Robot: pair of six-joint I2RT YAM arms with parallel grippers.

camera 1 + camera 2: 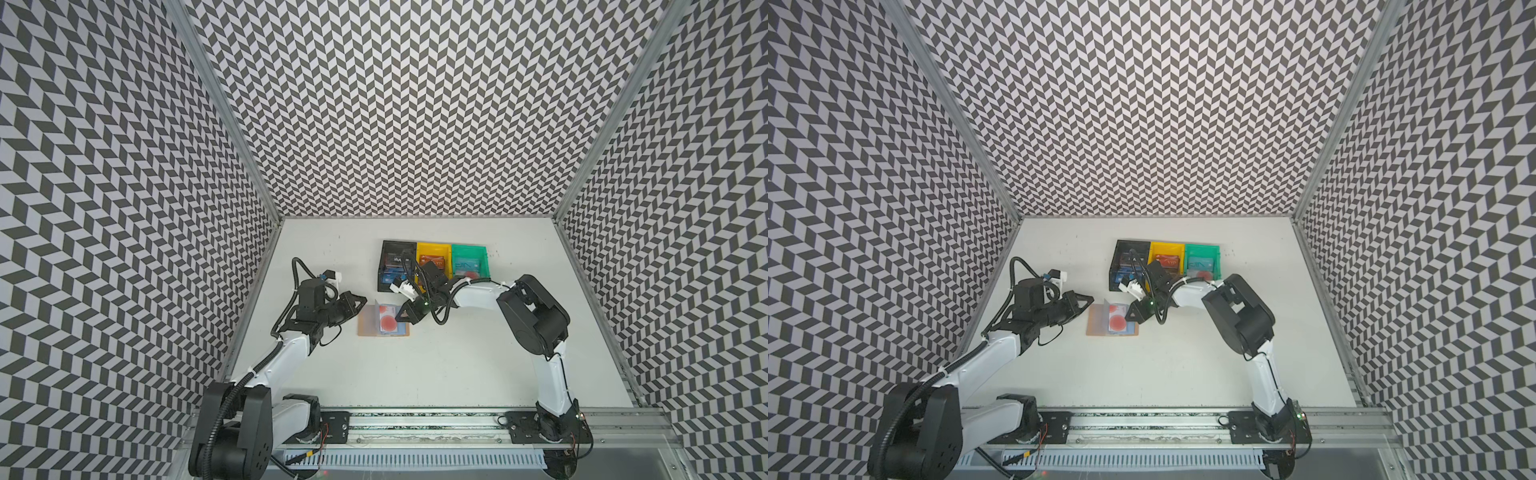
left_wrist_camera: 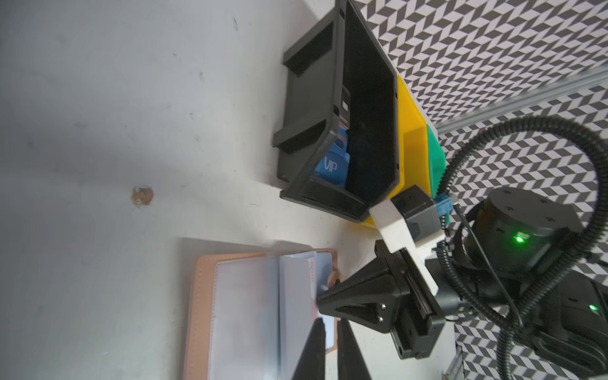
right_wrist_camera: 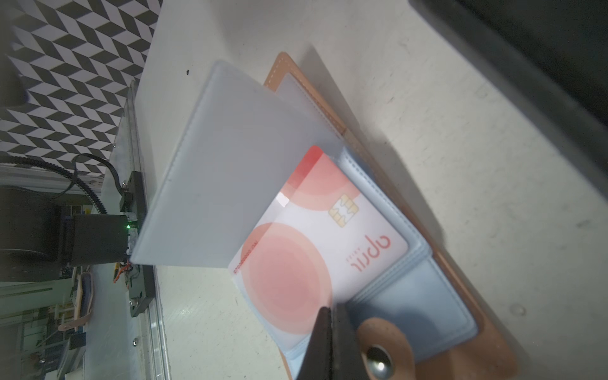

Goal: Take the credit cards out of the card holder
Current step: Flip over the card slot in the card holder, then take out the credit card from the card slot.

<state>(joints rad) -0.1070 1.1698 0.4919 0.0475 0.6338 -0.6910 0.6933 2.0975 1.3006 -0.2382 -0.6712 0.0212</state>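
The tan leather-like booklet card holder is lying open on the white table between the two arms, just in front of the black plastic bin, the yellow plastic bin and the green plastic bin, which are holding loose cards. A pale credit card with red circles is sitting in a clear sleeve of the holder, with one frosted sleeve page standing upright over it.

Judging by this, the step in hand is drawing that pale card out. The right pincer is showing closed jaws, its tips meeting the card's edge beside the snap tab; whether it is actually nipping the card cannot be told. The next move is likely calling for a straight pull along the sleeve while the holder is being kept from sliding.

The right arm is reaching across in front of the bins, wrist pitched down. The left arm is reaching in high, and the left pincer is hovering near the holder's far corner, narrowly parted and holding nothing.
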